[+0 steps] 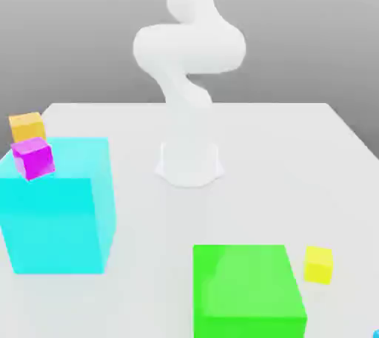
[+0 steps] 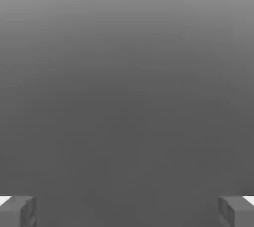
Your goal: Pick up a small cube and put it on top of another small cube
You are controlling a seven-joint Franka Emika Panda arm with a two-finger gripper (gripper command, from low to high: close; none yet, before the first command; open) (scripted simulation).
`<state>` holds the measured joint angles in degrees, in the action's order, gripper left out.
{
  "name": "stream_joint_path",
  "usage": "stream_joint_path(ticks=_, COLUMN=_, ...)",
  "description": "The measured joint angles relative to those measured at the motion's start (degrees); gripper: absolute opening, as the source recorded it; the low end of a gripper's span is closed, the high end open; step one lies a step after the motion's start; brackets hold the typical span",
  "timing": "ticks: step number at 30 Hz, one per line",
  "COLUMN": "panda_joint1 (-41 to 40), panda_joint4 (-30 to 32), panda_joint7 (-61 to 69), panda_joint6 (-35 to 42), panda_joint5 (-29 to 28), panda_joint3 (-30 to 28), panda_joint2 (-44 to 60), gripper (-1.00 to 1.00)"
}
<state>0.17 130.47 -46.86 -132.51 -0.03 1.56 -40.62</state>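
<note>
In the exterior view, 1 small sky-blue cube [image 1: 376,334] peeks in at the lower right corner, cut by the frame's edge. 1 small yellow cube [image 1: 318,265] sits nearby, right of the big green block [image 1: 248,288] at lower centre. At left, 1 small orange cube [image 1: 28,128] and 1 tilted magenta cube [image 1: 34,158] appear at the big cyan cube's [image 1: 55,211] top. The gripper's [image 2: 127,212] 2 fingers stand wide apart, nothing between them.

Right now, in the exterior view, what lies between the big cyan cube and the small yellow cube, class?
The big green block lies between the big cyan cube and the small yellow cube, seen in the exterior view.
</note>
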Motion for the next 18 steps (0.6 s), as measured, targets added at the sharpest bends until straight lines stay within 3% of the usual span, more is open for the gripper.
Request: stream_joint_path(ticks=18, panda_joint1=3.57, panda_joint4=-9.45, panda_joint7=-11.63, panda_joint6=-5.28, panda_joint5=-6.04, panda_joint3=11.23, panda_joint2=37.72, gripper=0.00)
